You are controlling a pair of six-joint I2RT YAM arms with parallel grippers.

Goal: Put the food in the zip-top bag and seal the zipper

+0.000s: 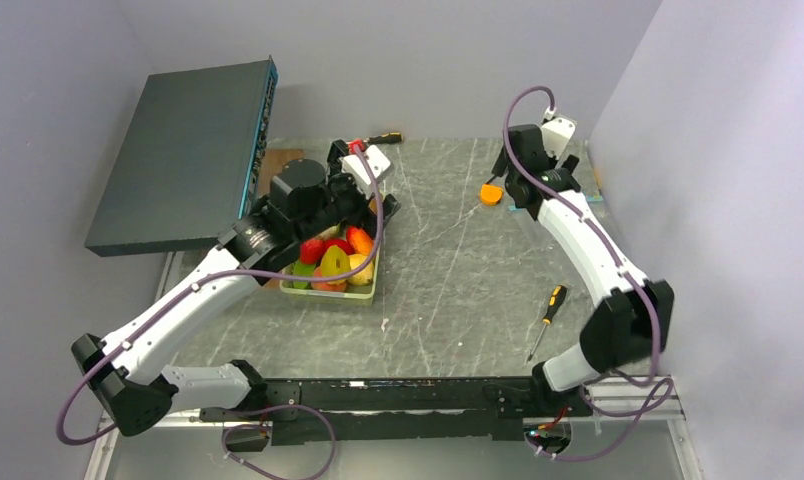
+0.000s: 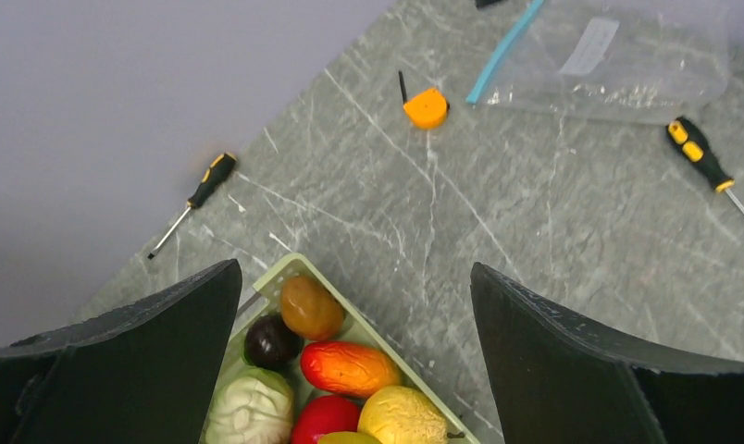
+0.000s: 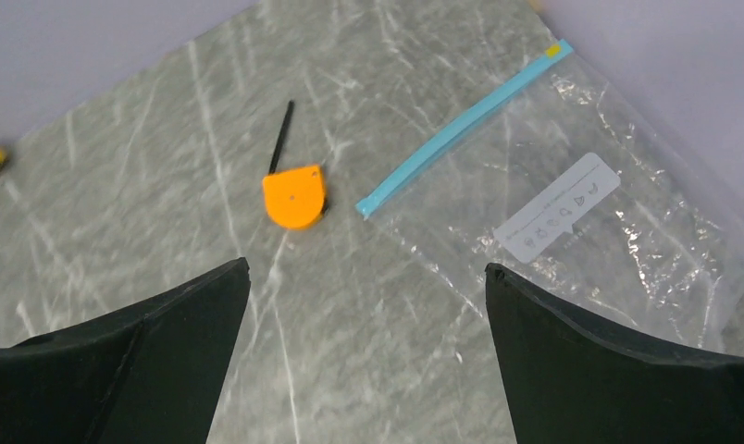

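Well, my left pincer [image 2: 354, 273] was spread wide and held nothing. It hung over the far corner of the pale green tray [image 2: 285, 275] and touched none of the food [image 2: 350, 367]. My right pincer [image 3: 366, 270] was spread just as wide and was also empty, hanging above bare table [image 3: 146, 185] just short of the clear bag [image 3: 572, 250].

The bag lay flat in the far right corner of the table, close to the right wall. Its blue zipper [image 3: 461, 134] ran along the edge facing the back wall. A small orange tool [image 3: 294, 196] sat just beside the zipper's near end, apart from it. Open stone-patterned tabletop stretched between tray and bag. On the left, a dark flat box [image 1: 183, 155] leaned against the wall, near the tray.

From my left wrist I counted seven pieces in the tray: brown, dark purple, orange-red, white-green, red, yellow and a sliver of green. The rest of the tray was cut off there. There was one bag, one zipper, one white label [image 3: 558, 208], one orange tool and two screwdrivers [image 2: 197, 199], well apart.
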